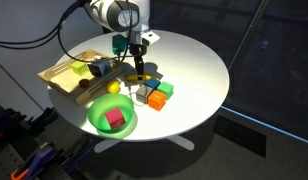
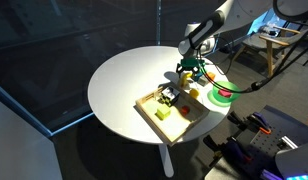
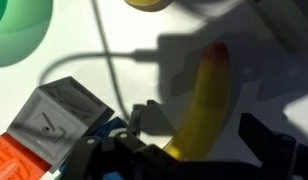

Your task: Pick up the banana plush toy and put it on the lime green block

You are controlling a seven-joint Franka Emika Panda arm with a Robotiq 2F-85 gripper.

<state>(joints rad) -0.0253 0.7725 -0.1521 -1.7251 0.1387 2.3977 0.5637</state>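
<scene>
The pincer [image 3: 197, 120] hangs low over the round white worktop [image 1: 199, 50], its jaws wide apart and gripping nothing. In the wrist view the banana plush toy [image 3: 206, 90] lies flat on the worktop between the 2 fingers [image 3: 144, 118], its near end under the pincer and its reddish tip pointing away. One finger is just beside the toy and the other stands clear of it.

In an exterior view the mint green block [image 1: 165, 89] sits toward the near edge of the worktop, in a tight cluster with an orange cube [image 1: 156, 101] and a blue cube [image 1: 144, 93], just beside the spot under the pincer [image 1: 140, 68]. The wrist view shows a grey cube [image 3: 64, 115] of that cluster close to one finger.

A small yellow ball [image 1: 114, 88] lies near the toy on the other side. The thin grey shadow of a cable [image 3: 114, 55] runs across the worktop near the toy's tip. A large green bowl [image 1: 98, 120] holding 1 magenta cube [image 1: 115, 118] sits at the near edge, and a wooden tray [image 1: 56, 78] with small things on it overhangs the edge beside it.
</scene>
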